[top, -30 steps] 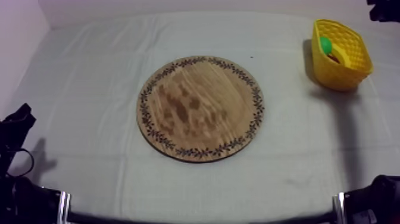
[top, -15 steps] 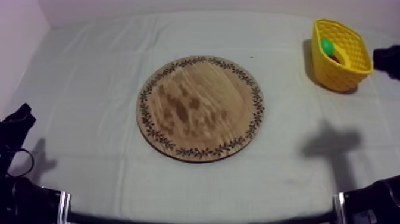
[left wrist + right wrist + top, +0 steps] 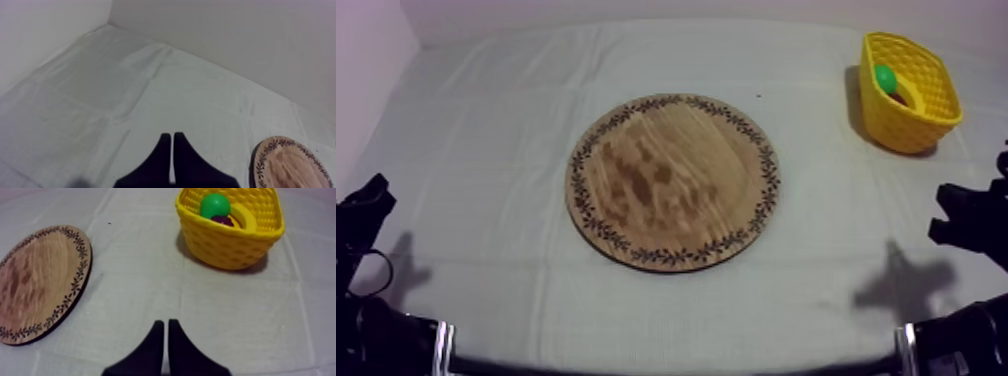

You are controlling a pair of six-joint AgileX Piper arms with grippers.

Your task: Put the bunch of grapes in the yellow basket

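Left gripper: my left gripper (image 3: pixel 172 135) is parked low at the left edge of the top view, its black fingers pressed together into a narrow wedge with nothing in them.
Right gripper: my right gripper (image 3: pixel 165 322) sits at the right edge, mid-height, and its fingers are also together and empty.
Wooden board: the wooden board (image 3: pixel 671 180) is at centre frame and bare, with no fruit on it.
Yellow basket: the yellow basket (image 3: pixel 914 125) stands upright in the upper right corner.
Bunch of grapes: a dark purple lump in the basket reads as the bunch of grapes (image 3: pixel 222 221). It is tucked between a green round piece (image 3: pixel 215 204) and a yellow piece (image 3: pixel 246 215) and is mostly hidden.
Handling: I'd judge it light, knobbly toy fruit, likely to roll or slip between smooth fingers.
Hold: across the thick middle of the cluster looks best, where the bumps would seat the fingers.
Change: a second ago the right arm was up in the top right corner beyond the basket. Half a second ago it was beside the basket, and now it is lower down the right edge. Its shadow (image 3: pixel 901 285) has slid toward the lower right, while the board and basket stayed put.
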